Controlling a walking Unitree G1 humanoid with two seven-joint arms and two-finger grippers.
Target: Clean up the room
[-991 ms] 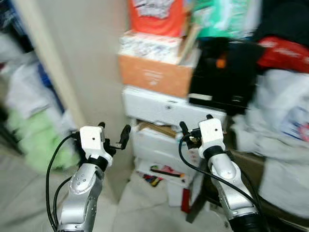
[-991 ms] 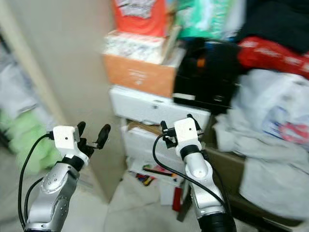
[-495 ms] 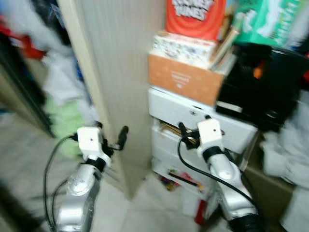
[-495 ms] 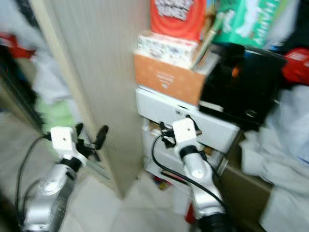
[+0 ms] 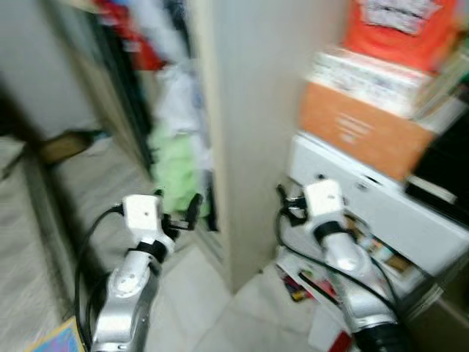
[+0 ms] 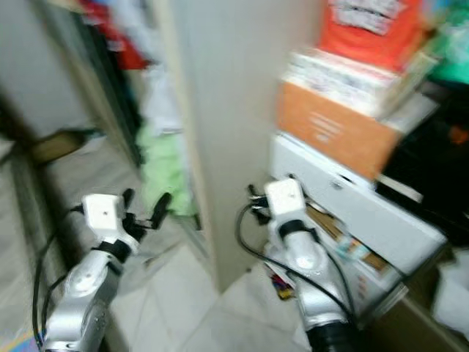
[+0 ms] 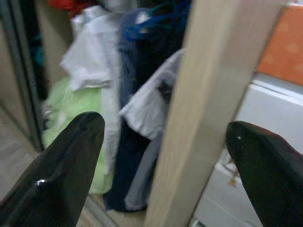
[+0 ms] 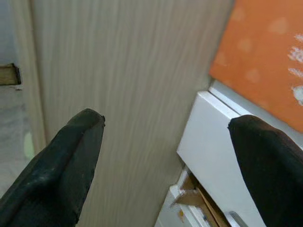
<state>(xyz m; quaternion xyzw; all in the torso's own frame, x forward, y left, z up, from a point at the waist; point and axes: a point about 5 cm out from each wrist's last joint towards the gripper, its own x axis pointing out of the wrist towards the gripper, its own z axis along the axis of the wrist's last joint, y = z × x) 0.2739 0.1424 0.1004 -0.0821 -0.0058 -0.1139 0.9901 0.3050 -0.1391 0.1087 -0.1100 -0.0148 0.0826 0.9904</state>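
Both eye views are blurred, so no writing can be read. The left gripper (image 5: 178, 213) and the right gripper (image 5: 292, 205) are raised side by side, empty, on either side of a tall pale wood panel (image 5: 256, 110). To the panel's right a stack stands against it: an orange cardboard box (image 5: 359, 128) with smeared white print sits on a white drawer unit (image 5: 381, 202), a patterned box (image 5: 374, 73) lies on the orange one, and a red item with white lettering (image 5: 407, 22) tops the pile. The lower drawers (image 6: 344, 246) hang open with what look like papers inside. Left of the panel, clothes (image 5: 176, 139), green and white among them, hang in an open wardrobe.

In the left wrist view the two black fingers (image 7: 66, 170) stand wide apart, released, facing the panel's edge and the clothes.

In the right wrist view the fingers (image 8: 61, 170) are likewise spread, holding nothing, before the panel, the orange box and the white unit.
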